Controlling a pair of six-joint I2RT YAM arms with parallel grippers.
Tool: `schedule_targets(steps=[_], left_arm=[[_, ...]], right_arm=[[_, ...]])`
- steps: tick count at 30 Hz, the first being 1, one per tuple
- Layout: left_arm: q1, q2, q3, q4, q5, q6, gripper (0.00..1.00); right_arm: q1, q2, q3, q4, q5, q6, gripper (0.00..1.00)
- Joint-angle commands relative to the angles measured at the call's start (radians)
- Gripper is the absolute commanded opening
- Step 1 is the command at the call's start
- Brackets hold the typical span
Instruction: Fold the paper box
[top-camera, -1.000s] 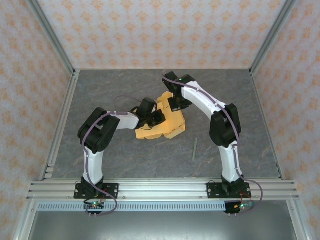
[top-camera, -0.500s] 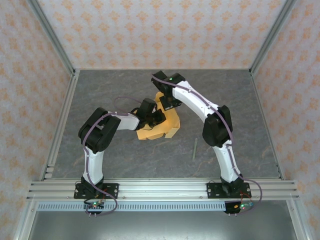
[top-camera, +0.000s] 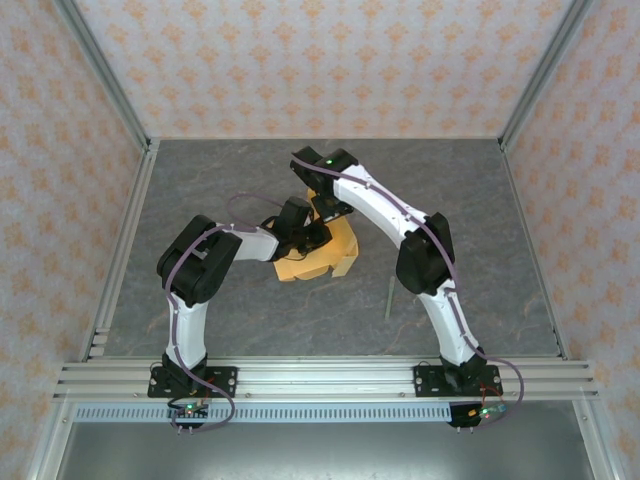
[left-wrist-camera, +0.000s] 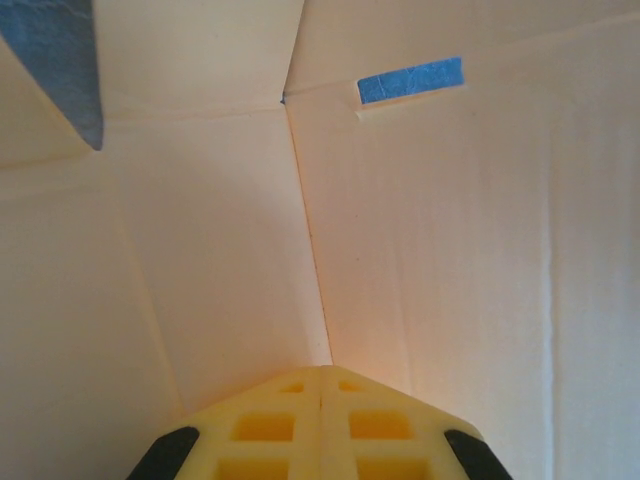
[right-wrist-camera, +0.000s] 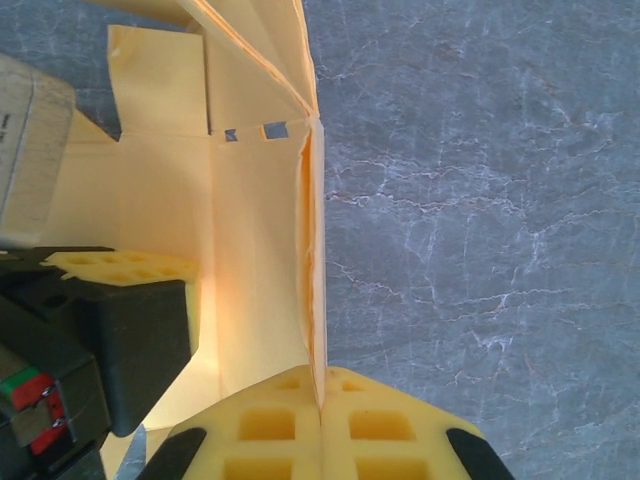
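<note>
I hold the right gripper (right-wrist-camera: 322, 402) pinched on a raised wall of the paper box (top-camera: 328, 258), mid-table (top-camera: 480, 220). The left gripper (left-wrist-camera: 320, 395) is closed, tips at an inner crease. Over-pulling may tear the wall or drag the box.

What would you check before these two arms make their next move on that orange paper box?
1. Right gripper shut on the paper box's upright flap: ok.
2. Left gripper shut, tip at an inner crease of the card: ok.
3. Left tip actually pressing the card down: cannot tell.
4. Box fully folded: not ok, panels stand open.
5. Thin stick lies on the table apart from the box: ok.
</note>
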Motion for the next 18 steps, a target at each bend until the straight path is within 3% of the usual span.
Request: schedule_targets(steps=[1, 12, 18], left_arm=[[-0.006, -0.006, -0.038, -0.044, -0.036, 0.001, 0.07], [0.045, -0.197, -0.149, -0.067, -0.005, 0.031, 0.34], [0.057, -0.311, -0.208, -0.131, -0.008, 0.079, 0.39]], right_arm=[[-0.001, 0.008, 0.011, -0.008, 0.05, -0.017, 0.0], [-0.01, -0.006, -0.02, 0.029, 0.15, -0.258, 0.0], [-0.011, -0.005, -0.023, 0.049, 0.184, -0.382, 0.0]])
